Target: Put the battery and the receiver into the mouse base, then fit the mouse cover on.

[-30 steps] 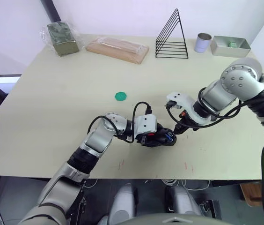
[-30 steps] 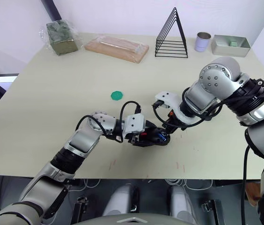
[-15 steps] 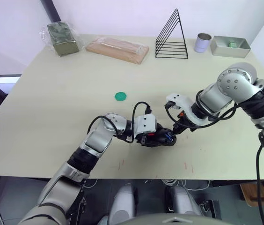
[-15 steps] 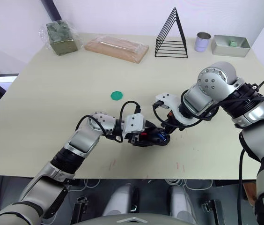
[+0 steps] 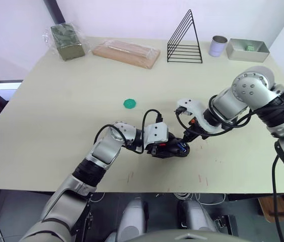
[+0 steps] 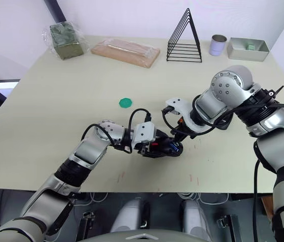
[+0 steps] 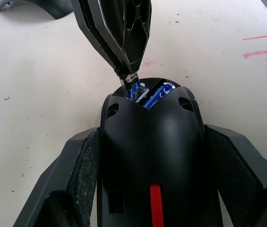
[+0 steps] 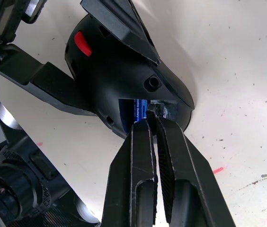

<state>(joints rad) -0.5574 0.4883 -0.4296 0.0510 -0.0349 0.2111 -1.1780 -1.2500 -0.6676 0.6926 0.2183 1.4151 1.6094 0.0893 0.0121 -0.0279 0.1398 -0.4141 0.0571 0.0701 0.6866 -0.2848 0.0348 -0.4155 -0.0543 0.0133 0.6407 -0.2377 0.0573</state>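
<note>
Table (image 5: pixel 56 101): left arm reaches in from 7 o'clock, left gripper (image 5: pixel 168 149) clamped on the mouse base (image 7: pixel 152 142). Right arm bends in from 3 o'clock; right gripper (image 8: pixel 151 122) pinched nearly closed, tips at the battery (image 7: pixel 155 96) seated in the base.

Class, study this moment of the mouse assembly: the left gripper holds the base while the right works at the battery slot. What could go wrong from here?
1. The battery lies tilted in the mouse base; pressed askew, it may jam rather than seat.
2. The right gripper, jaws nearly closed, sits inside the slot; withdrawing could drag the battery out.
3. The left gripper clamps the base's sides only; a hard push could twist it loose.
</note>
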